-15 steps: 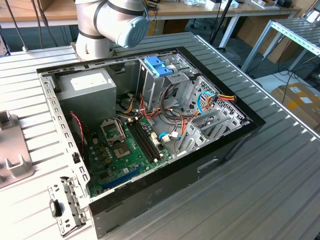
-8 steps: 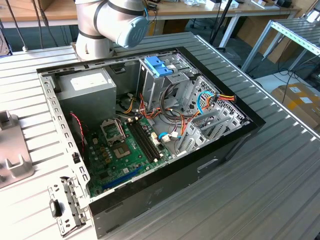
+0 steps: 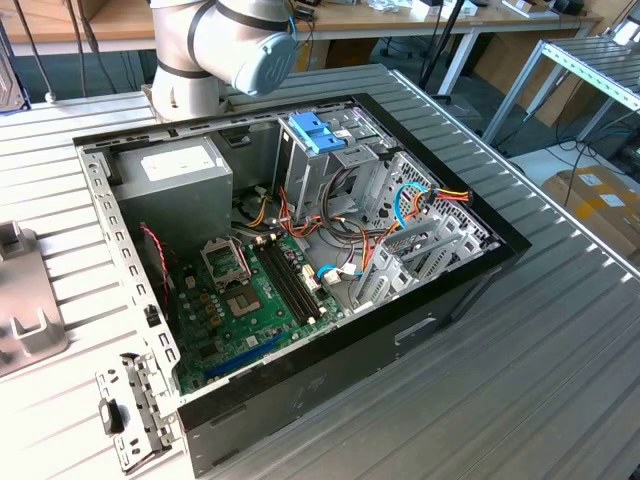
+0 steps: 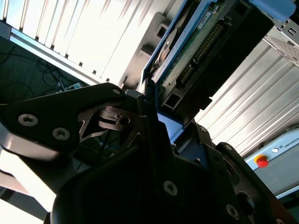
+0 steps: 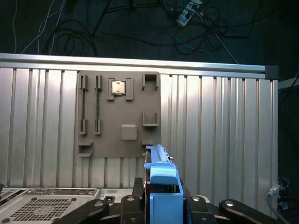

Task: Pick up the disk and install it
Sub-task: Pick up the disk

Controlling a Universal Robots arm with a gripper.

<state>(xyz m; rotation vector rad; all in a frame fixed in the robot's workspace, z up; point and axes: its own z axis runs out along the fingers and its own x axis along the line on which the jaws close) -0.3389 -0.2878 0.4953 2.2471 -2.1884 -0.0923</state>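
In both wrist views my gripper (image 5: 163, 201) (image 4: 156, 119) is shut on the disk. In the first wrist view the disk's light-blue plastic frame (image 5: 162, 179) stands edge-on between the black fingers (image 5: 136, 189), lifted above the ribbed metal table. The second wrist view shows the disk (image 4: 198, 44) from its underside. There I see a green circuit board and a connector row, with the blue frame along its edge. The open computer case (image 3: 300, 400) lies on the table in the exterior view. Its grey drive cage with blue tabs (image 3: 318, 132) is at the back.
A grey fixture plate (image 5: 119, 140) with slots and a small chip (image 5: 118, 87) lies on the table beyond the disk. A perforated corner of the case (image 5: 46, 207) is close by. Inside the case are the motherboard (image 3: 250, 295), power supply box (image 3: 175, 170) and loose cables (image 3: 420, 200). The arm's base (image 3: 215, 50) stands behind it.
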